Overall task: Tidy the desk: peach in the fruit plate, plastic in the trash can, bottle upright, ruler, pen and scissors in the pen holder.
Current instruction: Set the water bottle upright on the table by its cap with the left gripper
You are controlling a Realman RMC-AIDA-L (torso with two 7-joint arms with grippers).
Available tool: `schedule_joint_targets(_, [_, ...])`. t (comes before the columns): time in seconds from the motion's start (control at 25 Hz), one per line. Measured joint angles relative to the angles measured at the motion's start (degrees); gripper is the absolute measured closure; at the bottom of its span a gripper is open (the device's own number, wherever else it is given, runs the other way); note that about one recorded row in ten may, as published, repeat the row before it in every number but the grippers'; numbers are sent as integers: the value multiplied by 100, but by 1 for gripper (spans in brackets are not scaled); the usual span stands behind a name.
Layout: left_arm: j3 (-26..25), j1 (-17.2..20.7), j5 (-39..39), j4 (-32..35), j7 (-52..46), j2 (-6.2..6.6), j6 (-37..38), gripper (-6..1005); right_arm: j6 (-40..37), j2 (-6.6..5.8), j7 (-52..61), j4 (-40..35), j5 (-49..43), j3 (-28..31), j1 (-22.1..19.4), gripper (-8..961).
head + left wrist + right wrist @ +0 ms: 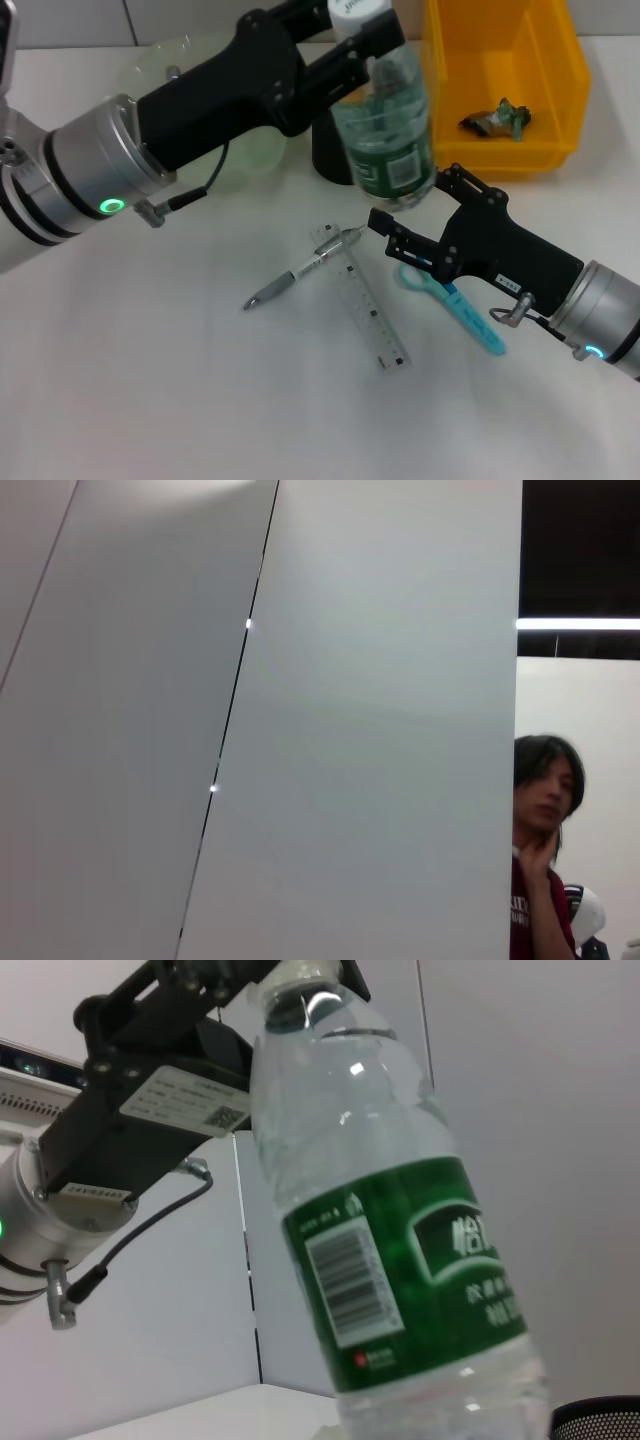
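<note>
White tabletop [150,400] fills the lower left of your head view with open room. At upper left a pale green translucent fruit plate [160,62] shows behind the left arm, which crosses toward top centre. Your left gripper [365,30] is clamped on the neck of the water bottle [390,130], which hangs nearly upright, slightly tilted, with its base above the table at upper centre. Behind the bottle a black pen holder [328,150] is partly hidden.

At centre a grey pen [300,268] lies slantwise across the top end of a clear ruler [362,310]. Just right of them, blue scissors [455,300] lie partly under your right gripper [395,232], whose fingers stand apart, holding nothing, just below the bottle's base. A yellow bin [550,100] at upper right holds a crumpled plastic wrapper [498,118]; its near edge is close behind the right arm.

Your right wrist view shows close up: the bottle's green label [420,1270] with barcode, the left gripper [250,975] at its neck, and the mesh rim of the pen holder [598,1420] in the lower right corner. Your left wrist view shows only grey wall panels [300,730] and a person [545,850] at lower right.
</note>
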Motion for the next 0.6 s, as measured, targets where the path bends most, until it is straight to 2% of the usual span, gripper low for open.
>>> schedule_joint_targets(0.24, [-13, 254, -133, 508, -351, 23, 90, 547, 10, -7, 15, -62, 65, 94, -91, 128])
schedule_joint_targets(0.4, [-12, 586, -178, 1035, -657, 43, 95, 547, -33, -33, 78, -195, 70, 209, -244, 129])
schedule_joint_targets(0.6, [-23, 945, -265, 1327, -740, 66, 9, 547, -87, -33, 104, -378, 70, 291, -473, 130])
